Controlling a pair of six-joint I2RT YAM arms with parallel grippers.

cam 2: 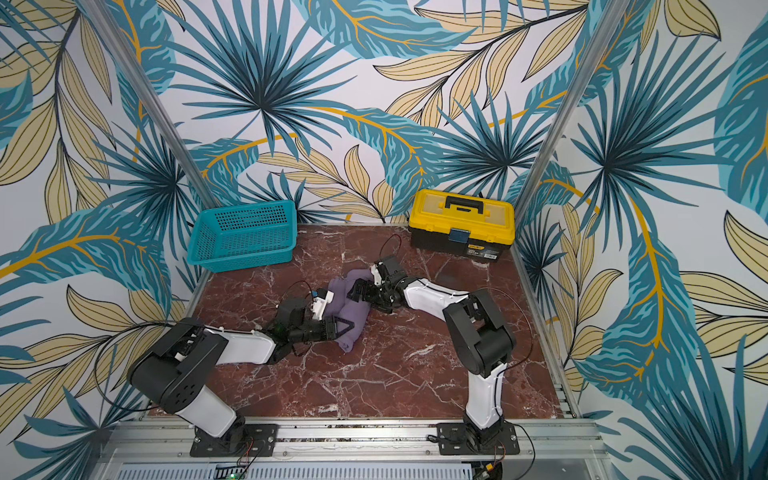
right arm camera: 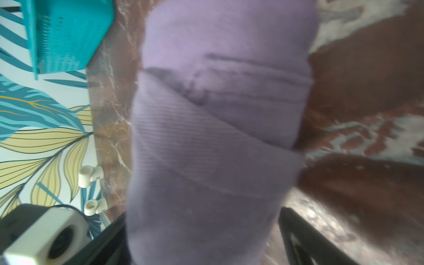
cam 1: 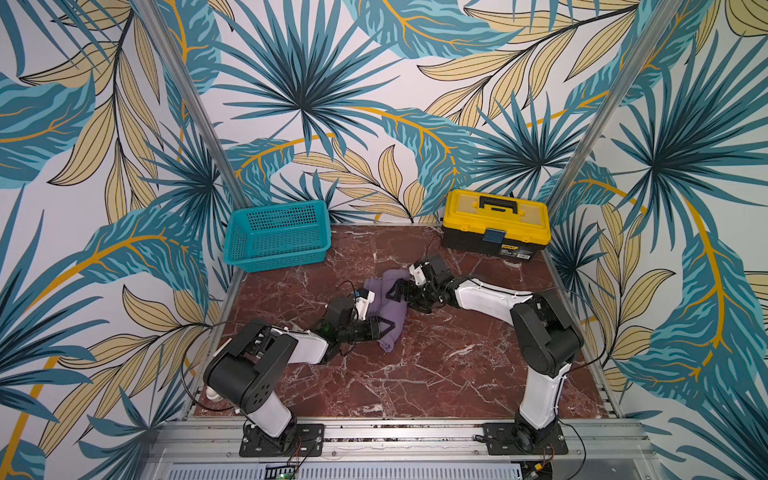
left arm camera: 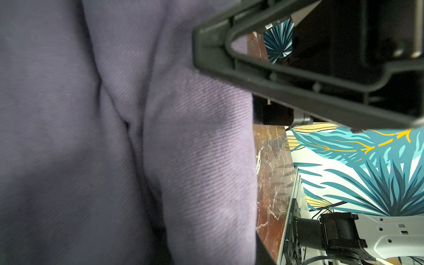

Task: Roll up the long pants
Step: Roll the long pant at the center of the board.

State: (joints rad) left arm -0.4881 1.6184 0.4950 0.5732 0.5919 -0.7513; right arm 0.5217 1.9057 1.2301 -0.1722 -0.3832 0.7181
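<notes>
Leafy teal-and-yellow wallpaper (cam 1: 299, 104) is covering the walls that are enclosing a red-brown marble table (cam 1: 415, 374). At the far right corner a yellow toolbox (cam 1: 494, 224) is sitting with its lid down and its latch closed, so its contents are hidden. At the far left corner a teal basket (cam 1: 274, 245) is showing its bare mesh floor and walls. The long pants (cam 1: 384, 309) are lying near the middle of the table as a compact dusty-purple roll. Its long axis is running roughly from the far side towards the near side, and its far end is curling a little towards the toolbox side. The left hand (cam 1: 382, 328) is reaching in from the basket side at the near end of the roll. It is holding the cloth with its fingers partly closed. In the left wrist view one finger (left arm camera: 229, 66) is pressing on the fabric (left arm camera: 137, 137) while the other is mostly hidden behind it. The right hand (cam 1: 395, 291) is meeting the far end from the opposite side with its fingers spread wide. In the right wrist view the roll (right arm camera: 218, 137) is lying between them, with one finger (right arm camera: 296, 238) standing just beside the cloth.
</notes>
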